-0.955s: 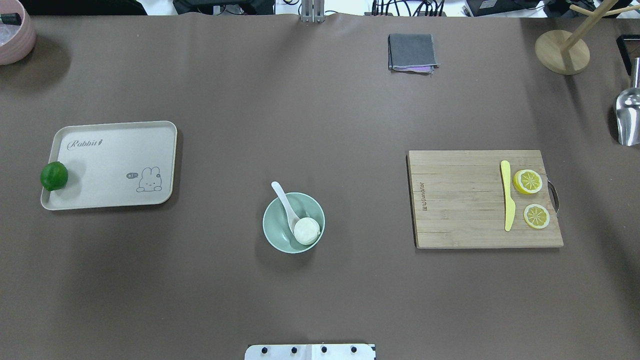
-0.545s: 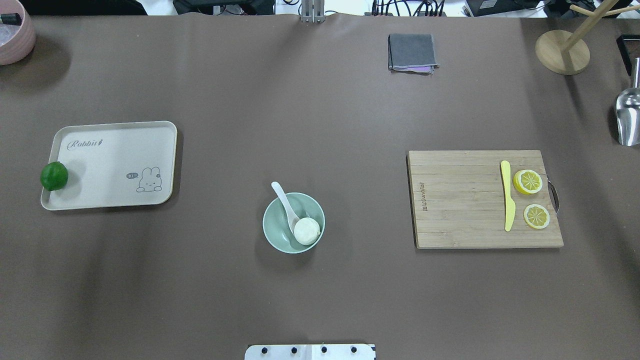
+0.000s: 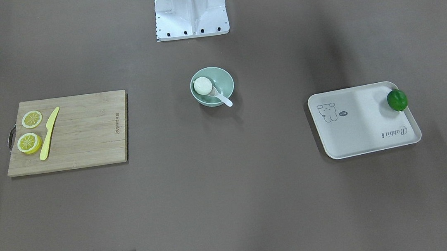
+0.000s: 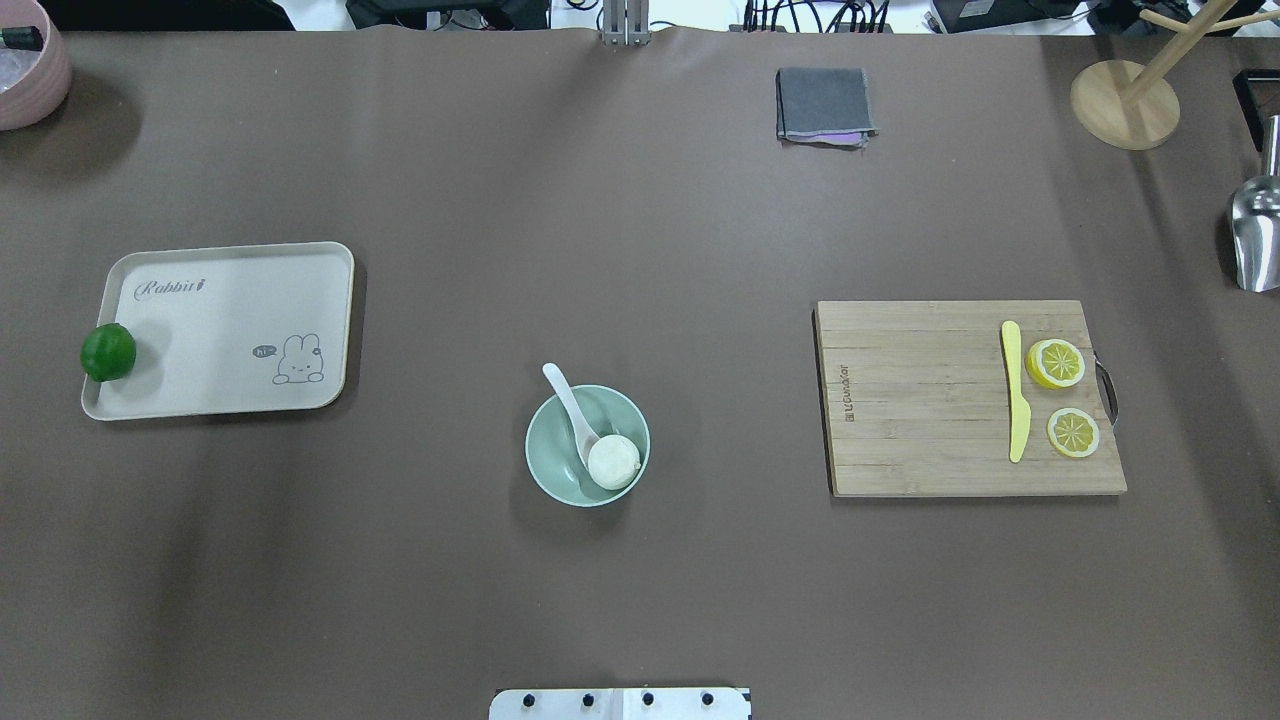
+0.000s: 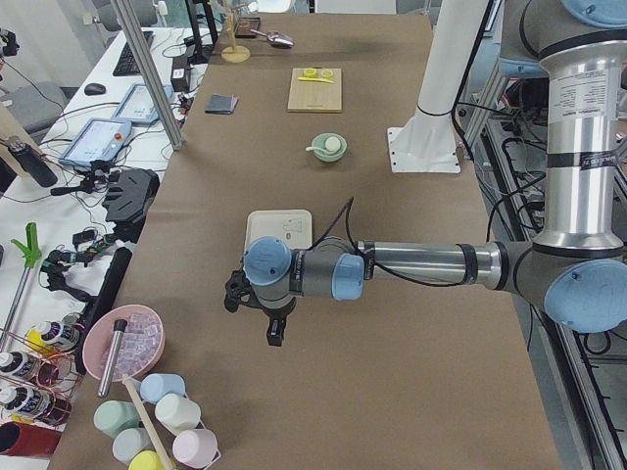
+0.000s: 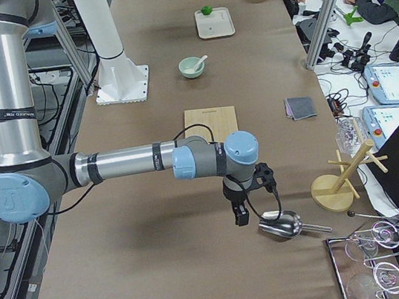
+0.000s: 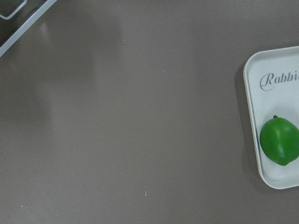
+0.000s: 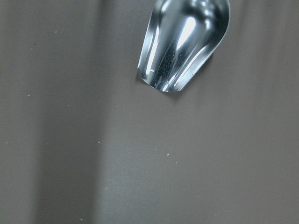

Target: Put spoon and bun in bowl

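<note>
The mint-green bowl [image 4: 553, 455] stands at the table's middle near the robot's base; it also shows in the front view [image 3: 224, 81]. The white bun [image 4: 613, 462] [image 3: 202, 85] lies inside it. The white spoon [image 4: 563, 392] [image 3: 223, 99] rests in the bowl with its scoop under the bun and its handle over the far-left rim. My left gripper [image 5: 277, 333] hangs over bare table beside the cream tray, far from the bowl. My right gripper [image 6: 239, 216] hangs next to a metal scoop [image 6: 281, 224]. I cannot tell whether either is open or shut.
A cream tray [image 4: 230, 300] with a green lime [image 4: 108, 352] lies at the left. A wooden cutting board [image 4: 920, 400] with a yellow knife [image 4: 1015, 390] and lemon slices [image 4: 1055, 362] lies at the right. A grey cloth [image 4: 823, 104], wooden stand [image 4: 1124, 103] and pink bowl [image 4: 30, 70] sit along the far edge.
</note>
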Robot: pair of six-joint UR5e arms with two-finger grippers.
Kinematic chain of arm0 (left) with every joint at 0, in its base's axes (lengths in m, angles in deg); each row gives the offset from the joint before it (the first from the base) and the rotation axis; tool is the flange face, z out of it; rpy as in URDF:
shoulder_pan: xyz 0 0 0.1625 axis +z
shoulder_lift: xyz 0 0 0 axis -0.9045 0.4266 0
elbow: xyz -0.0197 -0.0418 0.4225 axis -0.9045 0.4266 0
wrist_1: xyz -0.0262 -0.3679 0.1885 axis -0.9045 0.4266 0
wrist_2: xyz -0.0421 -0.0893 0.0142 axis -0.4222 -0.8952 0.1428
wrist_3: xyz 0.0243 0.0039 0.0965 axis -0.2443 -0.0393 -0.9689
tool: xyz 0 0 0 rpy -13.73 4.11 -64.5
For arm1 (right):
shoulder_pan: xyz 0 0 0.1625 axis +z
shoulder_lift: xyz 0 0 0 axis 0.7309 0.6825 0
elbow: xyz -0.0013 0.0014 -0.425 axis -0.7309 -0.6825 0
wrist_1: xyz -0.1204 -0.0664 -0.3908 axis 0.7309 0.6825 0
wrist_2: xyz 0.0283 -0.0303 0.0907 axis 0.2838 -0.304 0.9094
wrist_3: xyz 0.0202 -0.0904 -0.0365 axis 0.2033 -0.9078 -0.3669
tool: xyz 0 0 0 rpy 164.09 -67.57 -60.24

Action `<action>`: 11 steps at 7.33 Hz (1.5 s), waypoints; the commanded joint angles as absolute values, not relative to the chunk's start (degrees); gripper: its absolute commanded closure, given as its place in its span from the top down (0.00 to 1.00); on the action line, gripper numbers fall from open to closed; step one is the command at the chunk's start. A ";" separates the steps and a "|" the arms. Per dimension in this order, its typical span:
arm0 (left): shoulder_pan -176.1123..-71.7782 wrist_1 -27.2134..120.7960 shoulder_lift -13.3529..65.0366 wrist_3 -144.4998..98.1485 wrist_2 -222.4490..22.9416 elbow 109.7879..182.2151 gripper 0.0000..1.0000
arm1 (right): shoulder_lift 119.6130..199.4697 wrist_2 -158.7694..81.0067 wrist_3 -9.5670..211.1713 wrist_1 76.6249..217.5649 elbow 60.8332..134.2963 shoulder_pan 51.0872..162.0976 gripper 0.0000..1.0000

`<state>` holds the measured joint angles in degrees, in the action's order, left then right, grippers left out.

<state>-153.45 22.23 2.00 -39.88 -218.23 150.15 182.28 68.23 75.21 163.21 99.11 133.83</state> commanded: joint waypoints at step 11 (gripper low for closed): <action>-153.34 21.83 0.98 -40.10 -217.97 152.50 0.99 | 186.50 69.58 74.90 162.72 102.48 133.88 1.00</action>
<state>-153.35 21.83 1.04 -40.10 -217.98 152.50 186.42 69.55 74.90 162.72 102.38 133.88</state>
